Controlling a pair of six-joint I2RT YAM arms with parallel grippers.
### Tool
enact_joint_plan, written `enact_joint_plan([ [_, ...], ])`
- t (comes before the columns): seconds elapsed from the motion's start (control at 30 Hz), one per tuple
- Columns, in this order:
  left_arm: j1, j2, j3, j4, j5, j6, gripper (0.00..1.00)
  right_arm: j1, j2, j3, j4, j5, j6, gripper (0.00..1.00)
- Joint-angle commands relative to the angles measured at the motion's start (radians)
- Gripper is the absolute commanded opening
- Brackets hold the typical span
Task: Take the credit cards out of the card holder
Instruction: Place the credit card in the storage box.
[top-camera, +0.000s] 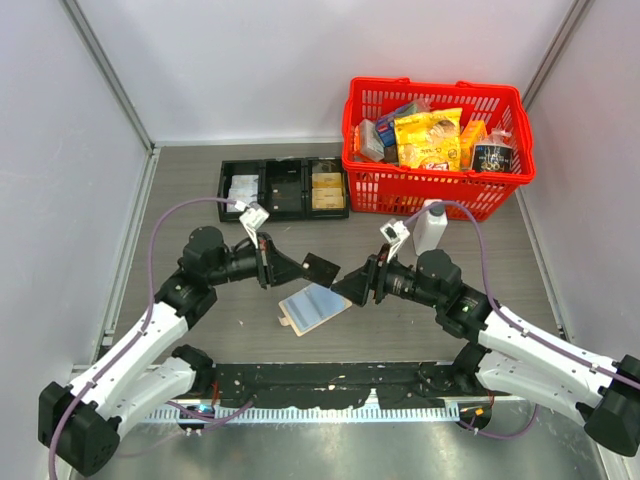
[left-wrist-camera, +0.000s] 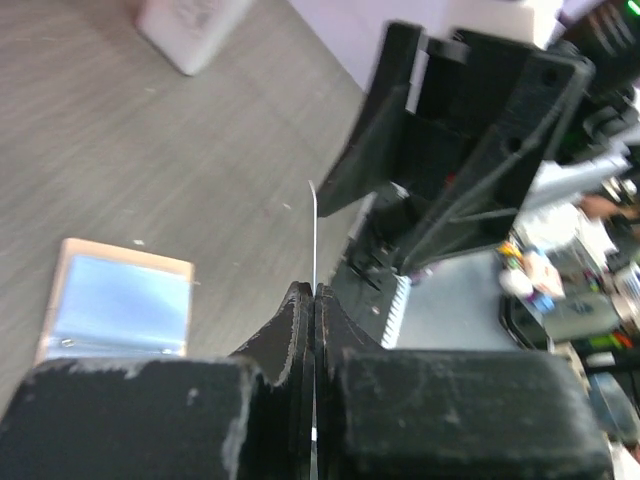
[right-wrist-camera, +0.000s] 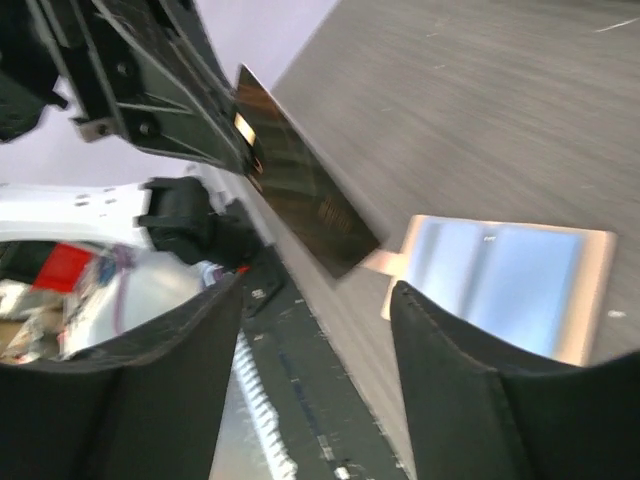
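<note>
The left gripper (top-camera: 297, 268) is pinching 1 dark, possibly maroon credit card (right-wrist-camera: 300, 190) near the open card holder (top-camera: 313, 308); the right gripper (right-wrist-camera: 318, 288) is hanging parted, empty.

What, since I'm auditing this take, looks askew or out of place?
Nothing damaged or spilled. The card holder lies open, skewed on the table; a dark credit card is pinched in the left gripper, off the table.

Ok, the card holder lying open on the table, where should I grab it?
Probably the tan border along one short end of the card holder, coming down from above with jaws astride that edge: it lies flat and open, so only its rims offer a pinch.
</note>
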Motion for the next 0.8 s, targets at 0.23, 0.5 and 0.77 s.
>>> enact_joint_plan([
  [0.23,0.153,0.209,0.171,-0.058,-0.541,-0.025,0.0,-0.004,-0.059,-0.056,-0.124,0.443,-0.038,0.78],
  [0.5,0.222,0.549,0.375,0.018,-0.746,-0.033,0.0,-0.004,-0.061,-0.076,-0.145,0.521,-0.078,0.8],
  [0.77,0.251,0.848,0.573,0.021,-0.688,-0.042,0.0,-0.002,-0.069,-0.088,-0.145,0.549,-0.099,0.8],
])
